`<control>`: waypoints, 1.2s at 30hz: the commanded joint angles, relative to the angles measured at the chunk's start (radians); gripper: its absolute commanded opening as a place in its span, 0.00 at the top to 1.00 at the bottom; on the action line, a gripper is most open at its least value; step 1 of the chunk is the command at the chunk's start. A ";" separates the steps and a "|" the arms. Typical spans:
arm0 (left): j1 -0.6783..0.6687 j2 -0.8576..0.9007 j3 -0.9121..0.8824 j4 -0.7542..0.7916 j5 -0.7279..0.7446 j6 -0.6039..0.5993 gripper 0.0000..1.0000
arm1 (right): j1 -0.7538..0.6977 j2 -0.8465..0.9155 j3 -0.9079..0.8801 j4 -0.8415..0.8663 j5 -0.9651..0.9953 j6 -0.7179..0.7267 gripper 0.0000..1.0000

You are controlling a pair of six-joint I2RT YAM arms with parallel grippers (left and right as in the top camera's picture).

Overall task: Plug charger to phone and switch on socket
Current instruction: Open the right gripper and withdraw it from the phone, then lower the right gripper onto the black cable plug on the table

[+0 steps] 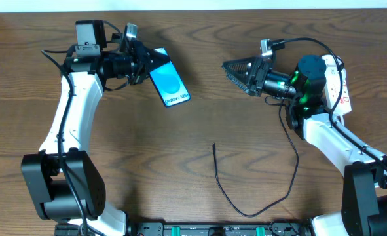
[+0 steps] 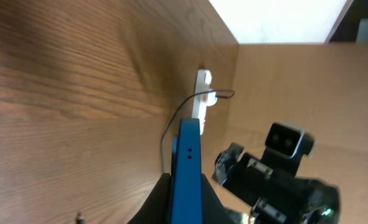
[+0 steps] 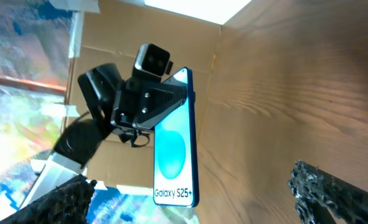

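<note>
phone [image 1: 169,84] is pinched by one end in the left hand [image 1: 148,62], apparently tilted; right hand [image 1: 234,73] spread wide.

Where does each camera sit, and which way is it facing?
Overhead: above the table, looking straight down; both arms show, left jaws shut on the phone, charger lying loose.
Left wrist: on the left arm, looking along the phone's edge toward the socket; its own jaws show at bottom.
Right wrist: on the right arm, facing the phone's screen; its open jaws frame the bottom corners.
Shared: the wrist views face each other; both show the phone.
</note>
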 commanded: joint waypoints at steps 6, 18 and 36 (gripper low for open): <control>0.013 -0.007 0.002 -0.018 0.124 0.193 0.92 | -0.002 -0.010 0.178 -0.445 -0.025 -0.321 0.01; 0.097 -0.007 0.002 -0.018 0.126 0.201 0.93 | 0.118 -0.010 0.484 -1.252 0.488 -0.694 0.01; 0.103 -0.007 0.002 -0.018 0.126 0.201 0.92 | 0.370 -0.010 0.315 -1.539 0.855 -0.616 0.01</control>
